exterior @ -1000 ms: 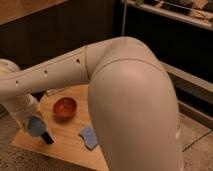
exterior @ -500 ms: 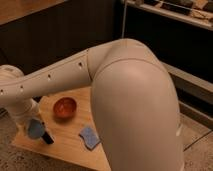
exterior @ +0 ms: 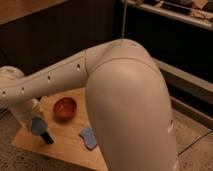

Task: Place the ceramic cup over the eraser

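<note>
The ceramic cup [exterior: 38, 126], small and light blue, hangs at the end of my gripper [exterior: 34, 120] over the left part of the wooden table [exterior: 65, 145]. My gripper is shut on the cup, and its white wrist hides the fingers. The eraser [exterior: 46, 138], a small black block, stands well below and to the right of the cup, on the table. My large white arm reaches in from the right and fills the middle of the view.
A red-orange bowl [exterior: 65, 107] sits on the table behind and to the right of the cup. A flat blue sponge [exterior: 88, 138] lies near the table's middle, partly behind my arm. Speckled floor surrounds the table, with dark shelving behind.
The cup and gripper have come down slightly, staying well above the eraser. Bowl, sponge and eraser have not moved.
</note>
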`<state>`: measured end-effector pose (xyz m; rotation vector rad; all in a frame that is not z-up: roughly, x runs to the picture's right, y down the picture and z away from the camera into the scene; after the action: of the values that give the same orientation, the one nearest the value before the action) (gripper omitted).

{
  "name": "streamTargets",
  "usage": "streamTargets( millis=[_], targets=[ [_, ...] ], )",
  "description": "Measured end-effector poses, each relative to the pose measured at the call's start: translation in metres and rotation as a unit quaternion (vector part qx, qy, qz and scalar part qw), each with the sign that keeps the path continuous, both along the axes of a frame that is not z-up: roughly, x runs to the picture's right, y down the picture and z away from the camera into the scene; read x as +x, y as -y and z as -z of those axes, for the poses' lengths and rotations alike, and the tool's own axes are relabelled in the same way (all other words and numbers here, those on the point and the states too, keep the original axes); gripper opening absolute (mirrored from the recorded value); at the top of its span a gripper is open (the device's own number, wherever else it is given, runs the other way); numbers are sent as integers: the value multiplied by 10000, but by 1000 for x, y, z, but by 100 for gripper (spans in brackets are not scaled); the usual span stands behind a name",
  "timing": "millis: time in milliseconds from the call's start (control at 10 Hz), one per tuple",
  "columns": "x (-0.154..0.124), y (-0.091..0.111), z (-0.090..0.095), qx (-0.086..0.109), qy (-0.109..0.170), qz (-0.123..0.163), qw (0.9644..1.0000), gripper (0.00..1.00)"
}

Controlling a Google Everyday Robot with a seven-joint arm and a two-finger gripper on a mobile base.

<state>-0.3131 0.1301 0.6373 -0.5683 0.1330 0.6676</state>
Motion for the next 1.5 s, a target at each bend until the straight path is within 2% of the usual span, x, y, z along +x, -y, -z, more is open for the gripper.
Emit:
streamTargets(
  millis=[600, 800, 900, 1100, 1300, 1400, 1500],
  targets=[
    [1, -7, -18, -118, -64, 1, 9999, 0],
    [4, -9, -25, -170, -110, -16, 9998, 5],
    [5, -10, -27, -187, -128, -19, 9997, 12],
    [7, -12, -33, -236, -178, -30, 9996, 35],
    [8, -14, -36, -263, -227, -40, 9994, 53],
    [8, -14, -38, -278, -250, -49, 9993, 68],
    [8, -14, -39, -281, -262, -54, 9992, 75]
  ],
)
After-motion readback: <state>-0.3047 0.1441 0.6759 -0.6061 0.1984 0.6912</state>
